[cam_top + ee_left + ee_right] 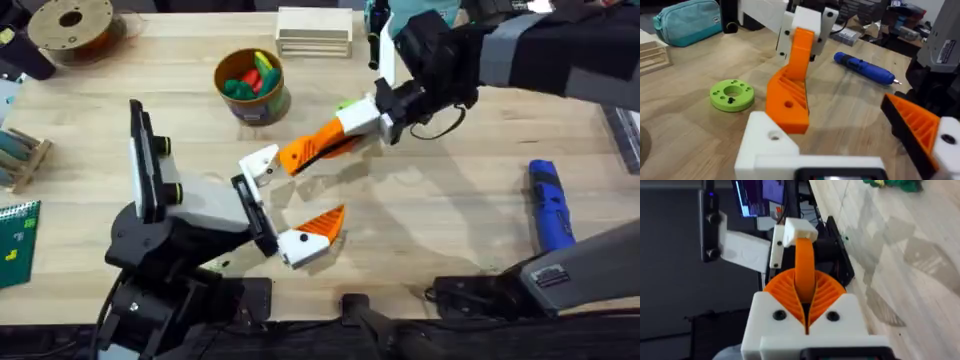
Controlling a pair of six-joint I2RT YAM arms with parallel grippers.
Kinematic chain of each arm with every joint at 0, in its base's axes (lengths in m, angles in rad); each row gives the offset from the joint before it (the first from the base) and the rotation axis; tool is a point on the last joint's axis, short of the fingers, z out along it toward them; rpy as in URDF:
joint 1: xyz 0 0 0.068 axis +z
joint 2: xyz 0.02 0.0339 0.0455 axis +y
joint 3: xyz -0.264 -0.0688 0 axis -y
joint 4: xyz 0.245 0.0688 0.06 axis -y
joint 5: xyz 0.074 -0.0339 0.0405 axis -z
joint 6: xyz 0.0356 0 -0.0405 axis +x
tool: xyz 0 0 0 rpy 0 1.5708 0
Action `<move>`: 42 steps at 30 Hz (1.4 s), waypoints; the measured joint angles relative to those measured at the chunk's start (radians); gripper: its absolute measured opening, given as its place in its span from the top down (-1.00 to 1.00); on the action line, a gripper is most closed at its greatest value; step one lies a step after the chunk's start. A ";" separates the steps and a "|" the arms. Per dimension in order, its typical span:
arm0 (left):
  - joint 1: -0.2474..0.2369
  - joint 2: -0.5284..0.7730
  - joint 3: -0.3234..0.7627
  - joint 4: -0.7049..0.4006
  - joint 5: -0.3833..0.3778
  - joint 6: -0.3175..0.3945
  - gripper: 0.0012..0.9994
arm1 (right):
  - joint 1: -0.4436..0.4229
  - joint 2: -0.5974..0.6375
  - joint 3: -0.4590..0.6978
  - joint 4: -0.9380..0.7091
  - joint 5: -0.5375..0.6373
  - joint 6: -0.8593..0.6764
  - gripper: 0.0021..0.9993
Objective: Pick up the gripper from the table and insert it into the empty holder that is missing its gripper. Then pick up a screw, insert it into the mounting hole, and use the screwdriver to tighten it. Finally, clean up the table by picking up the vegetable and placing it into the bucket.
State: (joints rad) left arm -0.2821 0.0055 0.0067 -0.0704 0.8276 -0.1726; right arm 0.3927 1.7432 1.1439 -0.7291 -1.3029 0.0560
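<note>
My right gripper (372, 122) is shut on the gripper (315, 147), a loose orange wedge, between its orange pads (790, 287). The wedge's far end meets the holder (260, 164), the bare white finger of my left gripper (285, 200), which stands open. In the left wrist view the wedge (789, 97) leans down onto the holder (767, 142). The left gripper's other finger carries its own orange wedge (322, 222). The blue screwdriver (549, 205) lies at the right. The yellow-orange bucket (252, 100) stands at the back. A dark green leafy vegetable (896, 184) lies on the table.
The bucket holds red, green and yellow toy pieces. A bright green disc (731, 94) with a small dark part on it lies beside the wedge. A filament spool (72, 28) and a wooden block stack (314, 30) sit along the back edge.
</note>
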 joint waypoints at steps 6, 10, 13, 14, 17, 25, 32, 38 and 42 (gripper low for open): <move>0.000 0.000 0.000 0.000 -0.001 0.001 -0.97 | 0.008 0.000 0.000 0.052 0.001 0.097 0.96; 0.000 0.000 0.000 0.000 -0.002 0.004 -0.97 | 0.019 0.000 0.000 0.053 0.000 0.117 0.96; 0.000 0.000 0.000 0.000 -0.004 0.005 -0.97 | 0.023 0.000 0.000 0.058 0.000 0.124 0.96; 0.000 0.000 0.000 0.000 -0.005 0.006 -0.97 | 0.023 0.000 0.000 0.059 0.000 0.124 0.96; 0.000 0.000 0.000 0.000 -0.006 0.008 -0.97 | 0.023 0.000 0.000 0.067 -0.005 0.126 0.96; 0.001 0.000 0.000 0.000 -0.020 0.014 -0.97 | 0.032 0.065 0.000 0.102 -0.083 0.140 0.96; 0.004 0.000 0.001 0.000 -0.012 0.014 -0.97 | 0.056 0.137 0.000 0.144 -0.177 0.155 0.96; 0.004 0.000 0.001 0.000 -0.015 0.015 -0.98 | 0.059 0.137 0.000 0.228 -0.166 0.219 0.96; 0.004 0.000 0.001 0.000 -0.019 0.014 -0.98 | 0.065 0.137 0.000 0.294 -0.152 0.286 0.96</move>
State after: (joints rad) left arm -0.2779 0.0055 0.0078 -0.0708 0.8089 -0.1581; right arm 0.4577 1.8805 1.1435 -0.4356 -1.4551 0.3422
